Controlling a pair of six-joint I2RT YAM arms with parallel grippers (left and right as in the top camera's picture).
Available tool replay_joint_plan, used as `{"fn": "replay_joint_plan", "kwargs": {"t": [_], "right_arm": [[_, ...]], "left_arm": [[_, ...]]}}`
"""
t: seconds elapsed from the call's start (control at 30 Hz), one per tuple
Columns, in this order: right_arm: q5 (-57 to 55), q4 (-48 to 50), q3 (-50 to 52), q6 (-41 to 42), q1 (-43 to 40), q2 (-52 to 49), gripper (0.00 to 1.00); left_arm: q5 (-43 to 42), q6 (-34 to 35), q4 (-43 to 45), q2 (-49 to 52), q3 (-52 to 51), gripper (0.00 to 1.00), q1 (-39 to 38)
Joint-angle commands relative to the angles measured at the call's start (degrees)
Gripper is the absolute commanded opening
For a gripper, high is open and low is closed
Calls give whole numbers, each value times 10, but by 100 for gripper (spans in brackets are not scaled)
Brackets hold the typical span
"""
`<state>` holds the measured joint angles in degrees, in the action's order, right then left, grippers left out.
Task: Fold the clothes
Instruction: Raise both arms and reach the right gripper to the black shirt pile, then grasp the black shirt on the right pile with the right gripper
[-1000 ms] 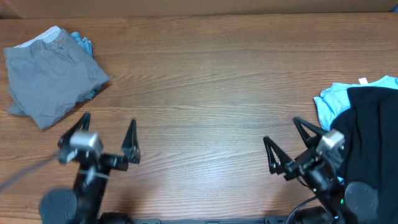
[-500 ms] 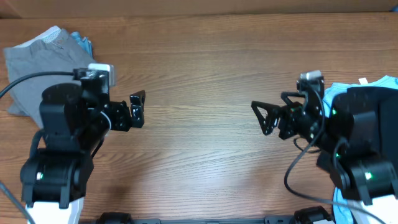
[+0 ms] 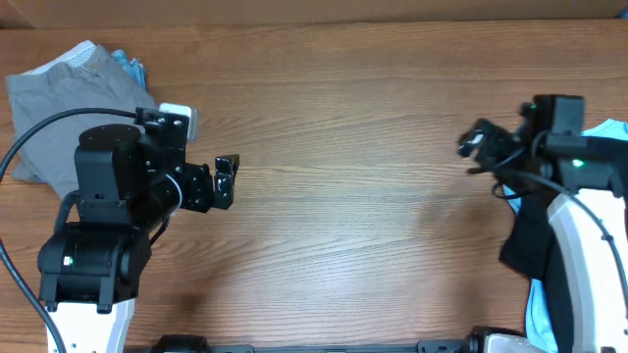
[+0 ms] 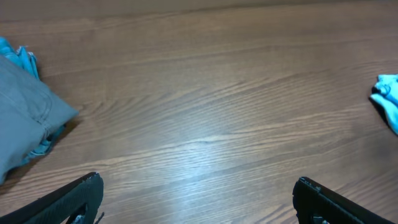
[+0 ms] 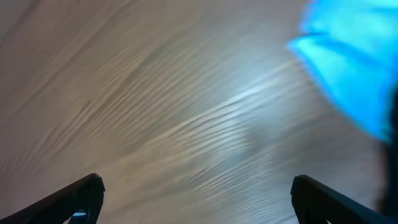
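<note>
Both arms have lowered and shifted right since the earlier frame; the left tool [image 3: 224,181] now hangs beside the grey garment [image 3: 59,108], and the right tool [image 3: 476,147] has drawn back toward its own pile. Each tool is released, jaws wide, grasping nothing. The black tee [image 3: 520,245] lies behind the right tool, mostly hidden under its arm, atop a blue tee [image 3: 608,132] whose edge shows ahead and to the right in that tool's wrist view. Bare desk [image 3: 334,118] lies between the tools. The tee looks light and limp, so it should drape and slide; a pinch at a hem or shoulder edge seems best, taking care not to catch the blue layer beneath.
</note>
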<state>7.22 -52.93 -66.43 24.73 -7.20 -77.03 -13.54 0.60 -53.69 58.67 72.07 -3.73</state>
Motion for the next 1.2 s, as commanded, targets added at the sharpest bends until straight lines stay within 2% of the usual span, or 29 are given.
{"fn": "replay_joint_plan", "kwargs": {"t": [0.0, 0.2, 0.33, 0.5, 0.7, 0.87, 1.17], "right_arm": [[-102, 7, -20, 70, -68, -6, 100], [-112, 22, -19, 70, -156, -50, 97], [-116, 46, -19, 73, -183, -103, 84], [-116, 96, -19, 122, -215, -176, 80], [-110, 154, -19, 122, -220, -234, 75], [-110, 165, -19, 127, -220, -265, 65], [-109, 180, -19, 130, -219, -292, 66]], "left_arm": [[-9, -15, -1, 2, 15, 100, 0], [-9, -15, 2, 2, 15, 100, 0], [-9, -15, 2, 2, 15, 100, 0], [-10, -15, 3, 2, 15, 100, 0], [-11, -12, 3, 1, 15, 100, 0], [-11, -12, 4, 2, 15, 100, 0], [-11, -12, 11, 2, 15, 100, 0]]}}
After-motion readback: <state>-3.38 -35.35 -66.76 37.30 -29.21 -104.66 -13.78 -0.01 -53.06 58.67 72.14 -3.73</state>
